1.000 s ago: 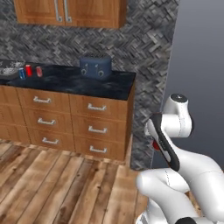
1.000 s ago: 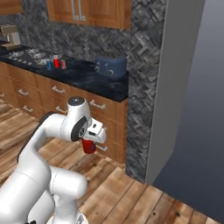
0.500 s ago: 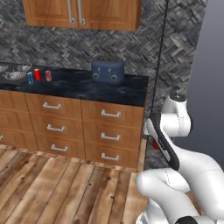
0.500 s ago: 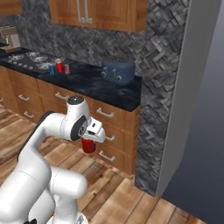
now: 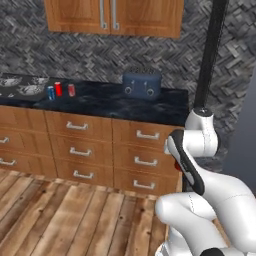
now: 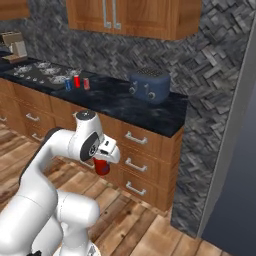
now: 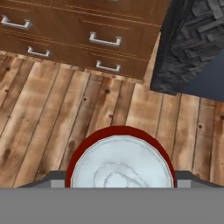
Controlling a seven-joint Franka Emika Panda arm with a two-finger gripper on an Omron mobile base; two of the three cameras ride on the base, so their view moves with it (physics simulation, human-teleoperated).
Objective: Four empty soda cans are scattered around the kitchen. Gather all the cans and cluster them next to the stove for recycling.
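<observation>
One red can (image 6: 102, 166) held in tool (image 6: 103, 161), counter (image 5: 115, 102) view shifted since earlier.

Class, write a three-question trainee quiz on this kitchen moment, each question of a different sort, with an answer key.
1. True or false: the hand carries a red can.
2. How many cans stand on the counter beside the stove?
3. The blue toaster is: A) on the counter; B) on the floor; C) in a drawer.

Key:
1. True; it shows below the hand, and the hand view looks onto its silvery top.
2. Three: one blue can, two red cans.
3. A.
</observation>
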